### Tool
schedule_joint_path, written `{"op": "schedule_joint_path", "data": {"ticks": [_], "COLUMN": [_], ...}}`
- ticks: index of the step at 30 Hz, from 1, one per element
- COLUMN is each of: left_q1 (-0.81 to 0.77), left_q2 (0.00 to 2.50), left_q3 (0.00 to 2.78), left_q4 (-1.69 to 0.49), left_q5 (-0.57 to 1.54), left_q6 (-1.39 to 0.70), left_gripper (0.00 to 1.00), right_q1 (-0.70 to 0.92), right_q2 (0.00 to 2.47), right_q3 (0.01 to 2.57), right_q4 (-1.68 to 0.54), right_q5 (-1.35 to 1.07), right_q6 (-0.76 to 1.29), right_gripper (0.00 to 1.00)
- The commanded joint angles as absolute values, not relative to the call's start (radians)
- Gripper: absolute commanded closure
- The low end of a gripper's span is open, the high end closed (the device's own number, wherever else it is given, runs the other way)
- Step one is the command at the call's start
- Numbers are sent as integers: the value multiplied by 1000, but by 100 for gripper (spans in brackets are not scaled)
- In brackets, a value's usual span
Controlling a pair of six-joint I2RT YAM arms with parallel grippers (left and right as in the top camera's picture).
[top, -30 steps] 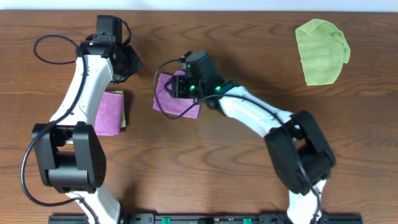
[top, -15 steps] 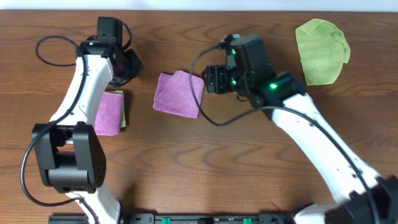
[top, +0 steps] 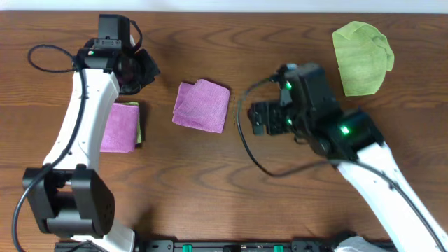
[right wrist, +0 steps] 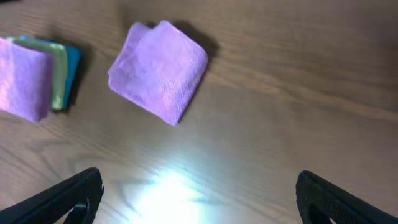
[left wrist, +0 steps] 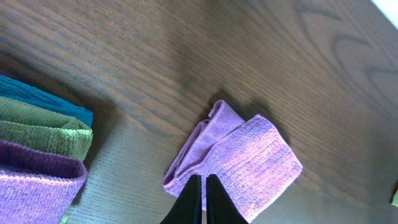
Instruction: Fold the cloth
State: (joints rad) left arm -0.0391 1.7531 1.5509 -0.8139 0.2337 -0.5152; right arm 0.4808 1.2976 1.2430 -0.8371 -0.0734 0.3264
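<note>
The cloth (top: 201,106) is a pinkish-purple towel lying folded into a small square on the wooden table, with nothing holding it. It also shows in the left wrist view as cloth (left wrist: 242,162) and in the right wrist view as cloth (right wrist: 158,71). My right gripper (top: 256,119) is open and empty, a short way to the right of the cloth; its wide-spread fingers frame bare wood at right gripper (right wrist: 199,196). Up and left of the cloth, my left gripper (top: 149,70) is shut on nothing and hangs above the table at left gripper (left wrist: 203,182).
A stack of folded cloths (top: 120,127), purple on top with green and blue edges, lies at the left under my left arm; it shows as stack (left wrist: 37,155) and stack (right wrist: 37,71). A crumpled lime-green cloth (top: 362,56) lies at the back right.
My right gripper has let go of the cloth, opened wide and drawn back to the right and toward the front. The cloth stays folded in place. The left arm shifted slightly.
</note>
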Motion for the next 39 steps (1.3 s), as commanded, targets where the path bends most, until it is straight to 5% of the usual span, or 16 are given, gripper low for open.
{"op": "schedule_joint_path", "data": {"ticks": [1, 18, 27, 39], "left_q1": [-33, -35, -33, -33], "left_q2": [1730, 1721, 1649, 1295], "left_q3": [1575, 1575, 1575, 1393], "left_q4": [-827, -877, -1002, -1042], "left_q5": [256, 369, 461, 315], "left_q6": [-494, -498, -546, -703], "left_gripper": [94, 94, 94, 94], "right_q1": [477, 477, 477, 477], "right_q2": [1147, 323, 299, 299], "right_q3": [1106, 590, 583, 583], "right_q4": [-813, -879, -879, -880], "right_q5": [-44, 317, 471, 471], "right_q6": [366, 681, 695, 695], "right_gripper": [1, 1, 1, 1]}}
